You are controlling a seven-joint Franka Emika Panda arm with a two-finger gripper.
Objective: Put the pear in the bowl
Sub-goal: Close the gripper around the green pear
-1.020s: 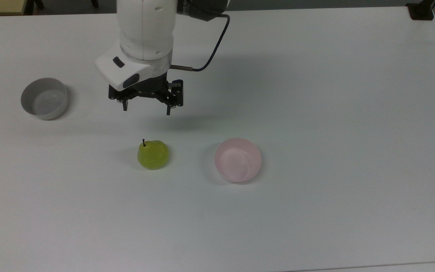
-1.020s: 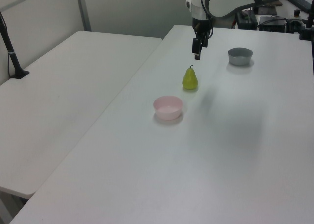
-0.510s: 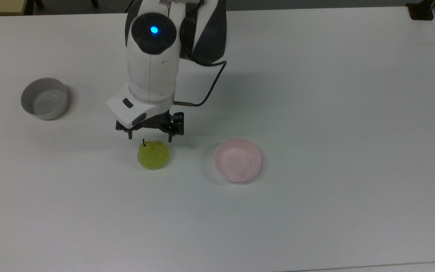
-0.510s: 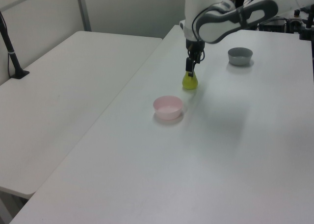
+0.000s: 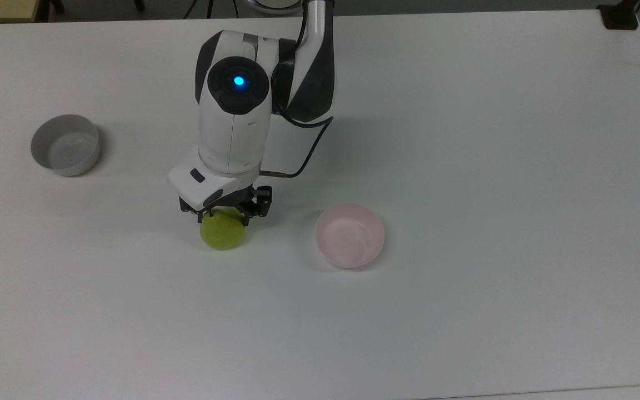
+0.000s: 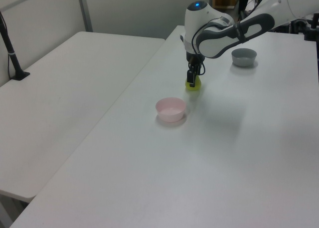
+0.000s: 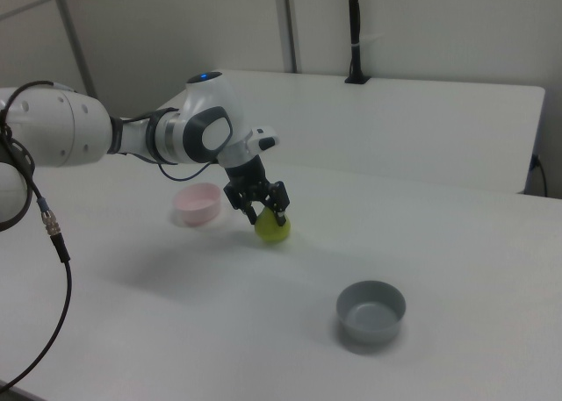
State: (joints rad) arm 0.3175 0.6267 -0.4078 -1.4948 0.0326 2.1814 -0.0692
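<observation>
Pear [image 5: 223, 234] sits on the white table [image 5: 464, 139], yellow-green, upper part covered by the gripper [image 5: 224, 214] in the top view. In the right view the pear [image 7: 274, 230] rests on the table with the gripper [image 7: 262, 207] down over its top, one black finger on each side of the narrow upper part. Fingers spread wide enough to straddle the pear; whether the pads actually touch it cannot be told. Pear not lifted, its base looks to be on the table in the left view [image 6: 193, 85].

Pink bowl [image 5: 350, 235] lies to the top view's right of the pear, near but apart, nothing in it, glossy inside showing. In the left view the pink bowl [image 6: 171, 109] sits nearer the camera than the pear; in the right view [image 7: 197, 203] it is behind the arm, to the right view's left of the pear.

Grey bowl [image 5: 65, 145] stands well apart at the top view's left, also with nothing in it. In the right view the grey bowl [image 7: 371, 311] is in the foreground, upright, open side up.

White arm [image 5: 235, 122] reaches over the table, blue light lit on its joint, thin dark cable [image 5: 311, 147] looping beside the wrist. A second white table [image 6: 65, 88] stands alongside in the left view.
</observation>
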